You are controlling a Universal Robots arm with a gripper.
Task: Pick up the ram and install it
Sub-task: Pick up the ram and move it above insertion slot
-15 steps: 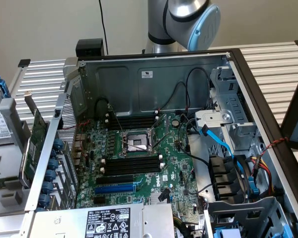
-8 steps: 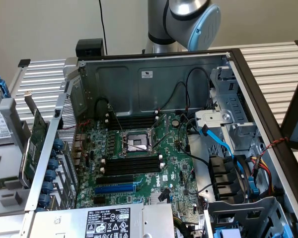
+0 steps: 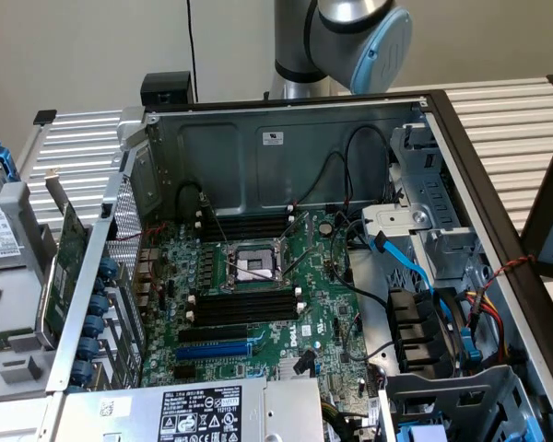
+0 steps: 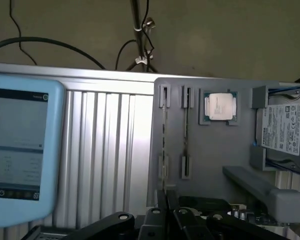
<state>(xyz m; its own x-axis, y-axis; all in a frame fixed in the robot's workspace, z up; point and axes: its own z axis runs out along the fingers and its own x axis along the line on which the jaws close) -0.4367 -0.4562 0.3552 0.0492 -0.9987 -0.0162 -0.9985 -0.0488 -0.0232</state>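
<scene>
In the wrist view, the ram point(image 4: 164, 137) is a thin stick seen edge-on, standing in a slot of a grey parts holder point(image 4: 210, 150). A second thin stick point(image 4: 185, 140) stands in the neighbouring slot. My gripper point(image 4: 167, 194) is shut with nothing between its black fingers. It hangs apart from the holder, with its tips in line with the first stick's near end. In the exterior view, the open computer case holds the motherboard point(image 3: 313, 276). Its long black memory slots point(image 3: 244, 306) lie on either side of the processor socket point(image 3: 255, 264).
The holder also carries a processor chip point(image 4: 220, 106) and a hard drive point(image 4: 285, 131). A light-blue tablet point(image 4: 20, 150) lies on the ribbed aluminium table point(image 4: 107, 150). In the exterior view, a green card point(image 3: 69, 258) stands outside the case wall, and cables point(image 3: 415, 304) crowd the case's right side.
</scene>
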